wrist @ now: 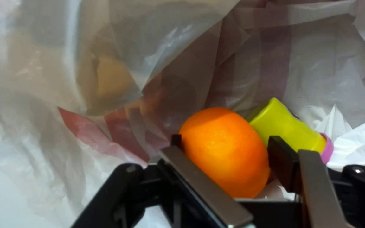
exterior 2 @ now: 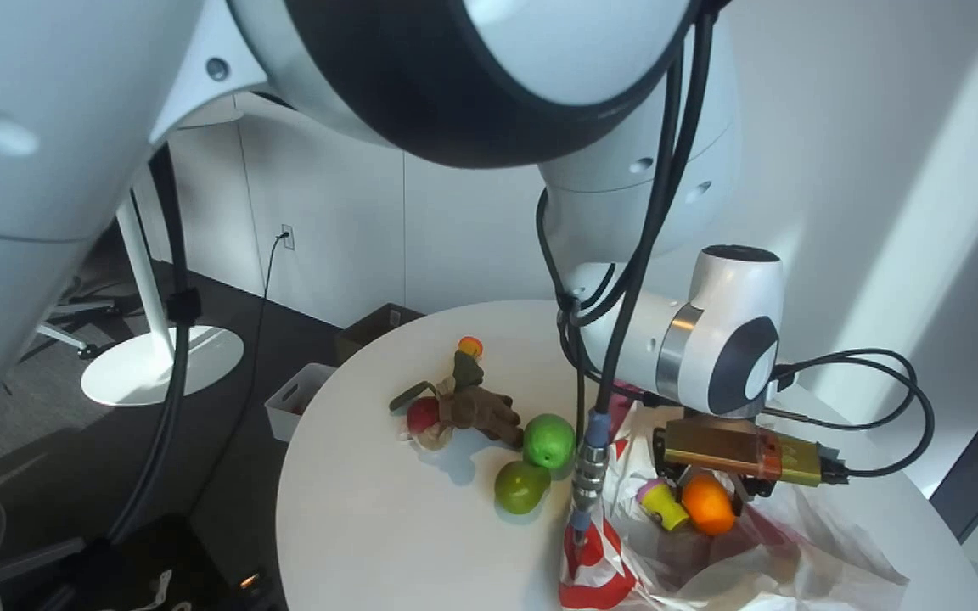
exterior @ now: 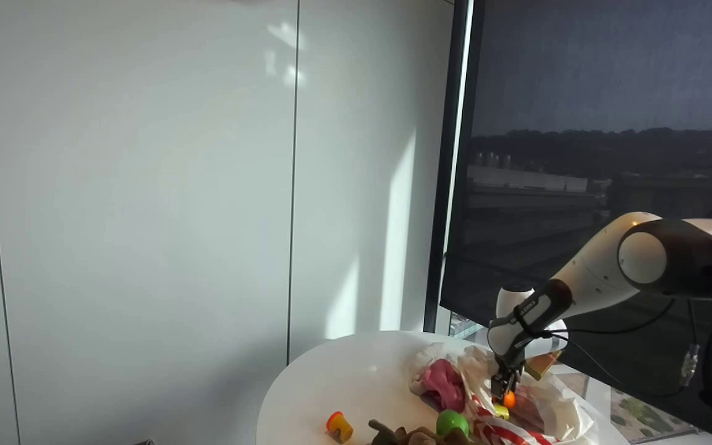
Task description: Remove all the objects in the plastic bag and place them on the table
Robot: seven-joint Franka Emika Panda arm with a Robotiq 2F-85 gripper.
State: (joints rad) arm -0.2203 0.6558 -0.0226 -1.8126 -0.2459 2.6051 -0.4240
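Observation:
Inside the crinkled plastic bag (wrist: 176,34), my gripper (wrist: 225,148) is shut on an orange (wrist: 223,152), a finger pad against each side. Close beside the orange lies a yellow tub (wrist: 288,128) with a purple rim, partly behind one pad. A blurred tan shape (wrist: 112,76) shows through the film. Other objects rest outside on the white table (exterior 2: 353,526): a green apple (exterior 2: 549,440), a darker green fruit (exterior 2: 522,487), a brown plush toy (exterior 2: 476,412) and a yellow tub with an orange-red end (exterior: 339,427). A pink soft piece (exterior: 442,383) lies by the bag.
A hanging cable (exterior 2: 595,450) crosses in front of the bag in an exterior view. The wall (exterior: 146,216) and a dark window screen (exterior: 578,80) stand behind the table. Bins (exterior 2: 298,395) sit on the floor beyond the table's edge.

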